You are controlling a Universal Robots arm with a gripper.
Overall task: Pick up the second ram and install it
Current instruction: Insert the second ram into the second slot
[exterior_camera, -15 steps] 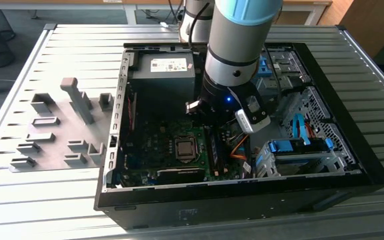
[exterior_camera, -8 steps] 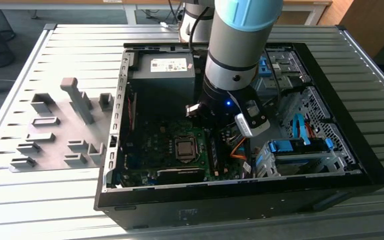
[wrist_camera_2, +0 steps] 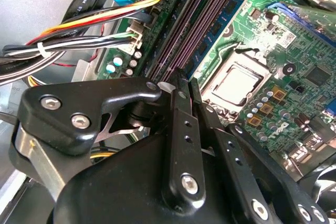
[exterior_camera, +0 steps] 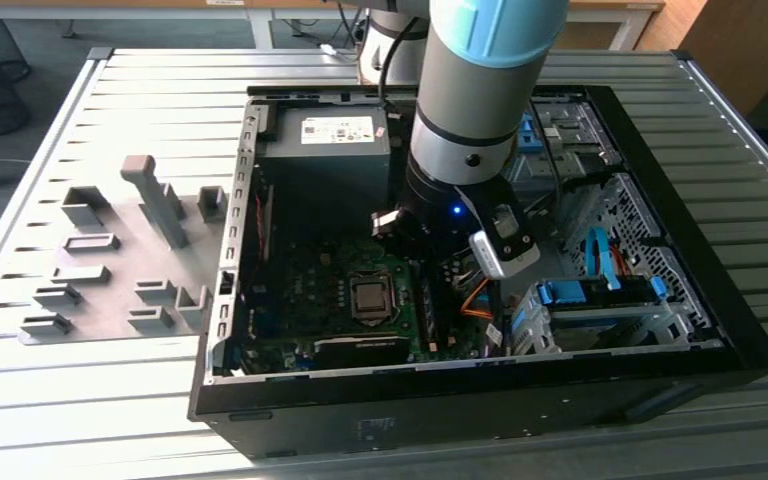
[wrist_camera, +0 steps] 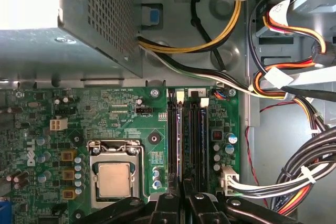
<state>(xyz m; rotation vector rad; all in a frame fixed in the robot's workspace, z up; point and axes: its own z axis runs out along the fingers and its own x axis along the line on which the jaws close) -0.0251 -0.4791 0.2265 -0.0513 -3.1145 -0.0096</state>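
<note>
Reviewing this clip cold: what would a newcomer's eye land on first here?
The big blue-and-grey robot arm plunging into the open black computer case on the slatted table. Its end effector sits right at the long black memory slots, fingers close together around the blue-green ram, beside the bare silver processor. A bright orange-yellow cable bundle also stands out.

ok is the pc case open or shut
Open: the pc case lies with its side uncovered, and the motherboard inside shows from above.

Exterior view looks down from high on the open case (exterior_camera: 704, 330) — both wrist views sit close above its motherboard (wrist_camera: 126, 124).
</note>
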